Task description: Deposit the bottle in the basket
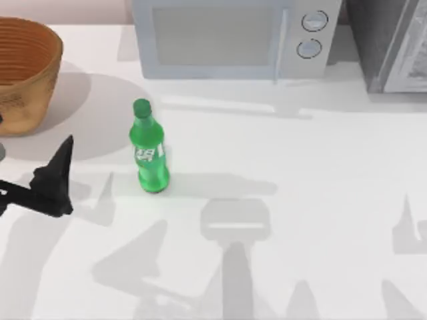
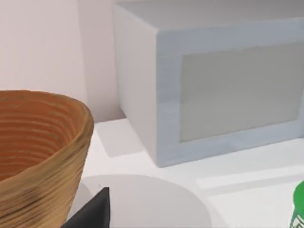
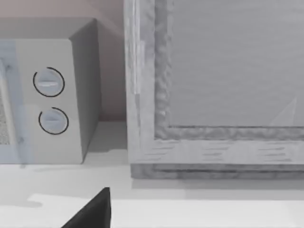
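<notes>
Bottle (image 1: 150, 148) stands upright on the white table (image 1: 313, 200), left of centre in the top view, long axis vertical, cap up and base on the surface; from the overhead camera the cap sits toward the back of the table and the base toward the front. Bright green plastic, green cap, white-and-green label round the middle. Nothing touches it. A sliver of its green side also shows at the edge of the left wrist view (image 2: 299, 206).

Left gripper (image 1: 57, 177) is at the table's left edge, near the front, to the left of the bottle and apart from it, dark fingers pointing toward the back. It holds nothing; how far the fingers are spread can't be told, only one dark tip is clear in the top view and in the left wrist view (image 2: 97, 211).

Basket (image 1: 23, 73) sits farther back at the top-left corner, tan woven wicker with ribbed orange-brown inside, upright, mouth up, probably nothing in it, though part is cut off by the frame. It is well apart from the bottle and behind the left gripper.

Microwave (image 1: 230, 37) stands along the back edge, pale grey with two round knobs, behind the bottle. Grey cabinet-like box (image 1: 393, 43) stands to its right at the back corner.

Right gripper: a dark fingertip (image 3: 95, 211) shows in the right wrist view, facing the microwave's knob side and the grey box; its opening can't be told.
</notes>
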{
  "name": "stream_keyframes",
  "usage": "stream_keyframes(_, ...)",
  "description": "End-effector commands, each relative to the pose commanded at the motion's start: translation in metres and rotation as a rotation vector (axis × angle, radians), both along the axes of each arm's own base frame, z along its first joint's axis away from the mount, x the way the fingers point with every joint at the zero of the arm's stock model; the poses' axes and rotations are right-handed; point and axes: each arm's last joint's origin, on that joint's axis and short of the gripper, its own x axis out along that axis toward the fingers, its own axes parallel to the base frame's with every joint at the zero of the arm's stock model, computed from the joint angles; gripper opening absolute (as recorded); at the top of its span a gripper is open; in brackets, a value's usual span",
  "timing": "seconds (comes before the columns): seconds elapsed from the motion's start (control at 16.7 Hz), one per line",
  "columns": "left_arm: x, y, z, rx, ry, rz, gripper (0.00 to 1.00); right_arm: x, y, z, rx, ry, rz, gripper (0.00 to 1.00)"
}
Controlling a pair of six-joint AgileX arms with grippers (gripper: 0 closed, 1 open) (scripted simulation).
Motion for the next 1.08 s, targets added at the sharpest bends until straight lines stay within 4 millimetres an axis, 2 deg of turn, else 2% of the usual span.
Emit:
stream_keyframes(0.24,0.031,-0.008,-0.018,0.005,0.016,-0.134,1.00,0.000,0.000,0.000,0.000,0.000,0.000,1.00)
stream_keyframes(0.54,0.058,-0.018,-0.053,0.009,0.031,-0.284,1.00,0.000,0.000,0.000,0.000,0.000,0.000,1.00)
stream_keyframes(0.84,0.069,-0.025,-0.087,0.010,0.039,-0.393,1.00,0.000,0.000,0.000,0.000,0.000,0.000,1.00)
stream_keyframes(1.08,0.071,-0.027,-0.103,0.010,0.041,-0.438,1.00,0.000,0.000,0.000,0.000,0.000,0.000,1.00)
